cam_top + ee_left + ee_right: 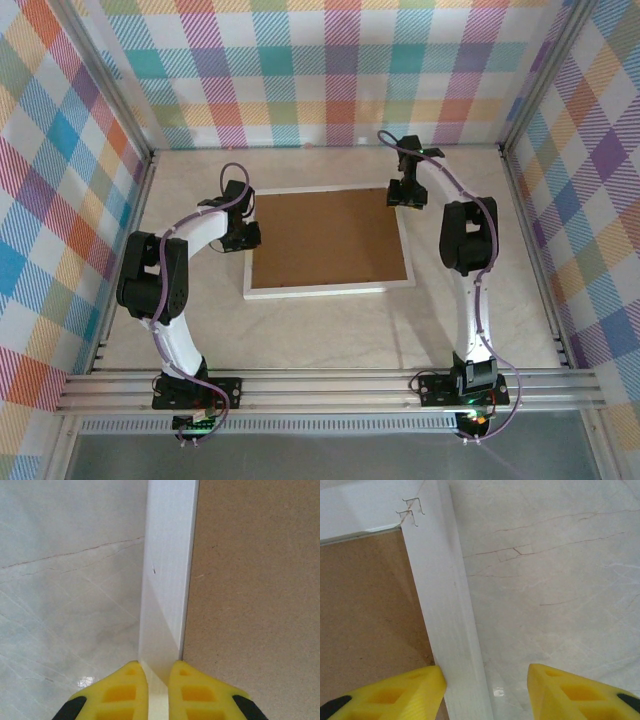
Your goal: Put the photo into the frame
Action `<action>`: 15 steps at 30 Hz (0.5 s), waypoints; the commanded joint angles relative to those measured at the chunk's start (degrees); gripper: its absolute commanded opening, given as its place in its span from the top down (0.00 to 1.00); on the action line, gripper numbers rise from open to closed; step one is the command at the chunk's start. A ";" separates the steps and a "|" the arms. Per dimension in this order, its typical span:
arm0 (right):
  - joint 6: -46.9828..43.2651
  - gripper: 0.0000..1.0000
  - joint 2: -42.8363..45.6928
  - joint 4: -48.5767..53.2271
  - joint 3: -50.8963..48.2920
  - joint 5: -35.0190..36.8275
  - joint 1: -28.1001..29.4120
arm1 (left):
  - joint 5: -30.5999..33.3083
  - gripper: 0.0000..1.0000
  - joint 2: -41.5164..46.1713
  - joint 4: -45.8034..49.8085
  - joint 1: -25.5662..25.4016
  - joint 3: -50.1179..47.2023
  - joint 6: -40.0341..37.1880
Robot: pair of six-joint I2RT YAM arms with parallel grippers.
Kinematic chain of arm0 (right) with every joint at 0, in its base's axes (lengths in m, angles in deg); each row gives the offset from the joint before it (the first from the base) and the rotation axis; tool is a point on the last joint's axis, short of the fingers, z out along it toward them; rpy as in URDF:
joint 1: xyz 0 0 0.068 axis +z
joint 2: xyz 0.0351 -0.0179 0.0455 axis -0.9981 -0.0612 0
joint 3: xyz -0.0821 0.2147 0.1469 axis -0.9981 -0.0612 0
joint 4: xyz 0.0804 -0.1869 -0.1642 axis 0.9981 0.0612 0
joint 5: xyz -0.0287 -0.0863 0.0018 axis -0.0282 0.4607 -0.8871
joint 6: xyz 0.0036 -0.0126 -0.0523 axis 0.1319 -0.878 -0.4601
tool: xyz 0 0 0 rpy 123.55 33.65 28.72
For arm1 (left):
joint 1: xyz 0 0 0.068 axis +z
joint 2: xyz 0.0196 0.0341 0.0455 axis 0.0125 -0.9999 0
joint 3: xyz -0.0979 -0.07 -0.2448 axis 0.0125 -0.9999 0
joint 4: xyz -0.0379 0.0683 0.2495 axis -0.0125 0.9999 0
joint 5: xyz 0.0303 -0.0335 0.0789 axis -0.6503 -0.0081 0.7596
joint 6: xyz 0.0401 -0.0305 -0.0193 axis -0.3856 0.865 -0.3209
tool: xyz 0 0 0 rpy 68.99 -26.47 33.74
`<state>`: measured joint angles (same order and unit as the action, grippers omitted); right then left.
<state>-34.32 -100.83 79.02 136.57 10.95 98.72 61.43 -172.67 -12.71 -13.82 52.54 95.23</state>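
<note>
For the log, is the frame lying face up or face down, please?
Face down: the frame shows its brown backing and corner staples.

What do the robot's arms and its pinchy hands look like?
Both the left arm and right arm are white curved tubes with chunky black joints, and a purple cable loops along each. The left gripper and right gripper have bright yellow fingers with hollow square pockets and black patches on their outer sides.

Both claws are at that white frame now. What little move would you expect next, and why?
Probably the right gripper opens wider at the border of the frame: its fingers straddle it only part open, while the left gripper pinches the opposite side.
</note>
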 commanded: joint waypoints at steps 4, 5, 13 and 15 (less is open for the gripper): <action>1.81 0.49 -6.24 3.61 -2.57 -9.37 5.24 | -4.42 0.89 -1.38 -0.11 -1.66 0.86 -0.16; 1.91 0.49 -6.25 3.44 -2.78 -9.59 5.33 | -4.36 0.89 -1.36 -0.08 -1.69 0.86 -0.11; 2.68 0.49 -6.69 2.64 -4.33 -11.48 7.35 | -4.51 0.89 -1.44 -0.26 -1.79 0.86 0.06; 2.96 0.49 -6.90 2.44 -4.65 -11.56 7.94 | -4.51 0.89 -1.41 -0.28 -1.80 0.78 -0.02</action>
<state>-32.29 -101.47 77.53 136.01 10.93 99.99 62.02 -172.67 -12.36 -13.82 52.58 95.25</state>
